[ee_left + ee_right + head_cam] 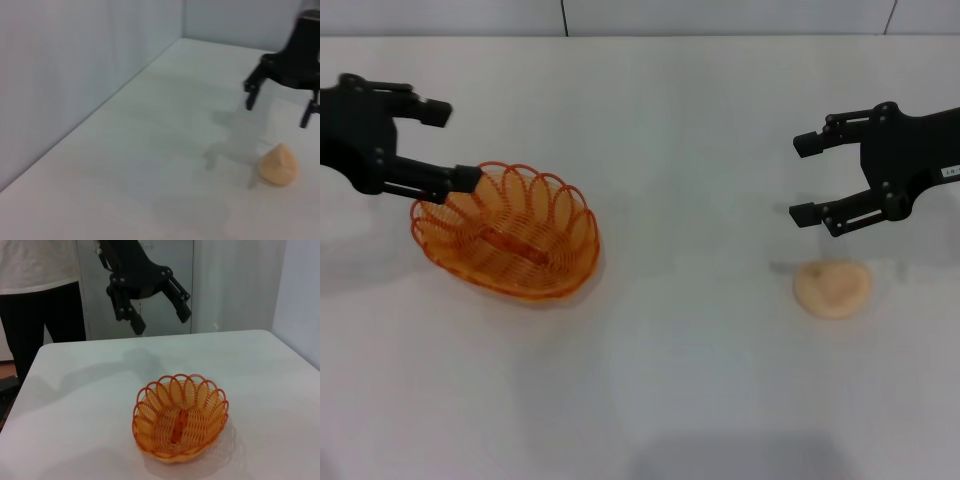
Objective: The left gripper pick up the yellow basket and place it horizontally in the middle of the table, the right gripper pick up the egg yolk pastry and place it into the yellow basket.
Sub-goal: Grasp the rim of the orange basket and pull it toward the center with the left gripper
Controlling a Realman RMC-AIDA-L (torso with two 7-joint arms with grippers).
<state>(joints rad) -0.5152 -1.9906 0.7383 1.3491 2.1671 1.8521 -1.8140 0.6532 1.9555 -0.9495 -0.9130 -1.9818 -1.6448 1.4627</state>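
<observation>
The yellow basket (510, 232) stands upright on the white table (660, 380) at the left; it also shows in the right wrist view (180, 416). My left gripper (458, 146) is open and empty, hovering above the basket's far left rim; the right wrist view shows it (159, 316) raised behind the basket. The egg yolk pastry (832, 288) lies on the table at the right, and it shows in the left wrist view (279, 165). My right gripper (804, 178) is open and empty, above and just behind the pastry, also in the left wrist view (278, 107).
A wall (75, 75) runs along the table's far edge. A person in a white top and dark trousers (40, 305) stands beyond the table's left end. Bare tabletop lies between basket and pastry and along the front.
</observation>
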